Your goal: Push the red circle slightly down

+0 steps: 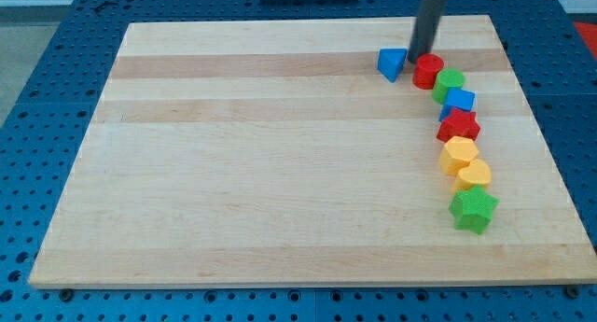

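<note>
The red circle [428, 71] sits near the view's top right on the wooden board [261, 173]. My tip [416, 61] is at its upper left edge, touching or nearly touching it, between it and the blue triangle [392, 63] to the left. The rod rises toward the view's top. A green block [450, 82] touches the red circle at its lower right.
A chain of blocks runs down from the green one: a blue cube [459, 102], a red star [459, 127], a yellow hexagon [459, 155], a yellow heart [474, 175] and a green star [473, 209]. The board's right edge is close by.
</note>
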Controlling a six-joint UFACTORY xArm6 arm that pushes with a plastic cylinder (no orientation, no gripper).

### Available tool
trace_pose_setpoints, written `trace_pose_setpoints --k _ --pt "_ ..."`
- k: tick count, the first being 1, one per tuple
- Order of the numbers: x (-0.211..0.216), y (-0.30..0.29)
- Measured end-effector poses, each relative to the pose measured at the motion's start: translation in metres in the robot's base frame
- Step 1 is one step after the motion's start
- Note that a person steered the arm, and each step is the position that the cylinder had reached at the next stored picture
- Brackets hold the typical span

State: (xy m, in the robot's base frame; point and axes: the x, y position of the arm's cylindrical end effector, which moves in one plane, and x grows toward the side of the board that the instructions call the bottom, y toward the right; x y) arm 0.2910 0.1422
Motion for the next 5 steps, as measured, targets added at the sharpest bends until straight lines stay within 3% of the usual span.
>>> trace_pose_setpoints --k 2,3,5 --pt "0.003 -0.094" --pt "0.002 -0.106" --pt "-0.005 0.012"
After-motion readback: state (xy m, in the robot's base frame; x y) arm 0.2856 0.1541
